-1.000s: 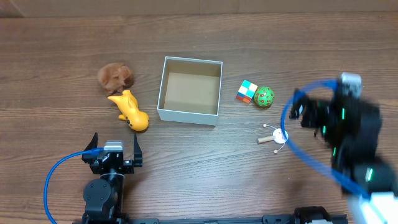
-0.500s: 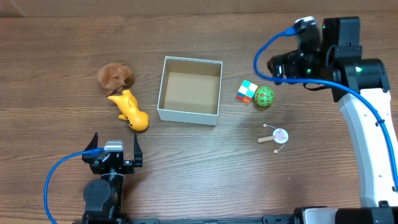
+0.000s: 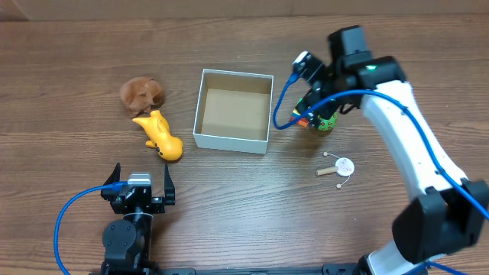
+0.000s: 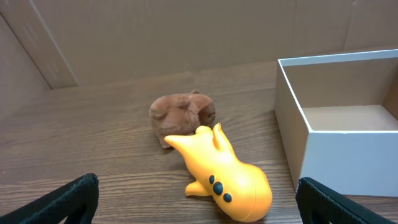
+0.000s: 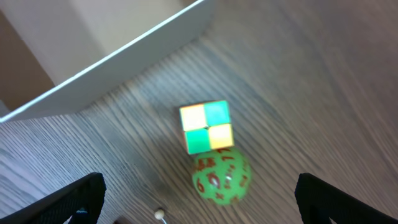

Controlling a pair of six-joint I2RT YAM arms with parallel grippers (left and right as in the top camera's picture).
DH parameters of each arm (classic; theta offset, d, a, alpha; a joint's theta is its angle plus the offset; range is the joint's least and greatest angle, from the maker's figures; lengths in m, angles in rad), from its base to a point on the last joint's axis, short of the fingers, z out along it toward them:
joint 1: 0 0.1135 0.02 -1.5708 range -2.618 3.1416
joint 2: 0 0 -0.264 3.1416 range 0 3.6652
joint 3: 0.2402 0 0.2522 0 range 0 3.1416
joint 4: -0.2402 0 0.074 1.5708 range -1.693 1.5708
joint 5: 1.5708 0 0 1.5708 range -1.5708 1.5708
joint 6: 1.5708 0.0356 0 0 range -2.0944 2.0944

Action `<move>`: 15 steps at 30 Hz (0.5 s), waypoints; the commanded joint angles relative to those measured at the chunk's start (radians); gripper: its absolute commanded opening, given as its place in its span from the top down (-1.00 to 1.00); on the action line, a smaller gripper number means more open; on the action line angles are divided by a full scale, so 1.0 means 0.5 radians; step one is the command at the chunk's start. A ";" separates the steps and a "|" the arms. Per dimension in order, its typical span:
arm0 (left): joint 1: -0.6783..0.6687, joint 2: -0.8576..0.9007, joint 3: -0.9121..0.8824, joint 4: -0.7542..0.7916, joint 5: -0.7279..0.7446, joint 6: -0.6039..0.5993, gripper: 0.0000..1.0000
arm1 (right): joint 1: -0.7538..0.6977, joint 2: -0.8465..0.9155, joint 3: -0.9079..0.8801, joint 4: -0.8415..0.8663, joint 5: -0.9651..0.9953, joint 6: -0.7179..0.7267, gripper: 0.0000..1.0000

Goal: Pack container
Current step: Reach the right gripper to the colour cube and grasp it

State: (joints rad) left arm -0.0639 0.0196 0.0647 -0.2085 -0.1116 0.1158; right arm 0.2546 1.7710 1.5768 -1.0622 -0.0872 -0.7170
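Observation:
The container (image 3: 231, 142) is a white-walled square box with a brown inside, at the table's middle; it also shows in the left wrist view (image 4: 348, 155) and the right wrist view (image 5: 112, 56). A yellow toy (image 3: 160, 134) and a brown plush (image 3: 141, 93) lie left of it. A colourful cube (image 5: 206, 126) and a green ball (image 5: 221, 176) lie right of it. My right gripper (image 3: 317, 103) hovers open above the cube and ball, which it partly hides from overhead. My left gripper (image 3: 141, 179) is open near the front edge, facing the yellow toy (image 4: 227, 177).
A small white disc with a wooden stick (image 3: 338, 168) lies on the table to the right, nearer the front than the ball. The brown plush (image 4: 181, 115) sits just behind the yellow toy in the left wrist view.
My right arm has swung from the right front side up and then left, coming over the cube and green ball. The left arm and the toys have not moved.

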 commanded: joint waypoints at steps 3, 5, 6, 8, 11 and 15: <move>0.004 0.000 -0.003 0.004 0.016 0.038 -1.00 | 0.106 0.156 0.056 -0.004 0.436 -0.049 -1.00; 0.004 0.000 -0.003 0.004 0.016 0.038 -1.00 | 0.106 0.205 0.055 0.021 0.435 -0.033 -1.00; 0.004 0.000 -0.003 0.004 0.016 0.038 -1.00 | 0.101 0.217 0.054 0.036 0.433 -0.032 -1.00; 0.004 0.000 -0.003 0.004 0.016 0.038 -1.00 | 0.097 0.249 0.054 0.072 0.428 -0.033 -1.00; 0.004 0.000 -0.003 0.004 0.016 0.038 -1.00 | 0.092 0.309 0.054 0.132 0.326 -0.033 -1.00; 0.004 0.000 -0.003 0.004 0.016 0.038 -1.00 | 0.069 0.346 0.054 0.159 0.114 -0.034 -1.00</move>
State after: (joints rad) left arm -0.0639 0.0196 0.0647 -0.2085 -0.1112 0.1154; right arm 0.3042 1.9194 1.5784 -0.9947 0.0654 -0.7334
